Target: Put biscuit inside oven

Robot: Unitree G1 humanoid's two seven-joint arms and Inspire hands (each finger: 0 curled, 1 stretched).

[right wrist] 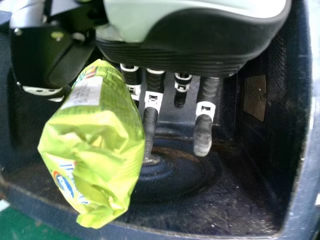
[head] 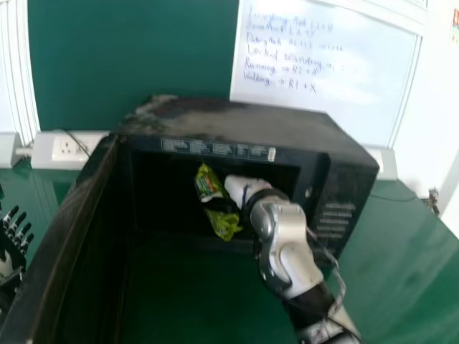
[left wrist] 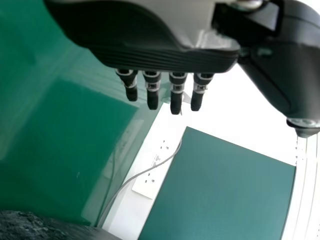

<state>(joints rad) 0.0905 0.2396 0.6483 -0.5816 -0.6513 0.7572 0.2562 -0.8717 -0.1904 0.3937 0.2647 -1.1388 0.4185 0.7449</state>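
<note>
One shiny yellow-green biscuit packet (right wrist: 92,150) is gripped in the mouth of one black box-shaped oven (head: 237,129) by the right hand (head: 244,188), fingers partly bent, some fingertips hidden. Left hand (head: 6,265): fingers extended, empty.

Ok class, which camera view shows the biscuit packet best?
The right wrist view: the green biscuit packet is large and close, its crumpled end and some printing visible. The head view shows it smaller, at the opening of the oven, its middle partly hidden by the right hand.
</note>
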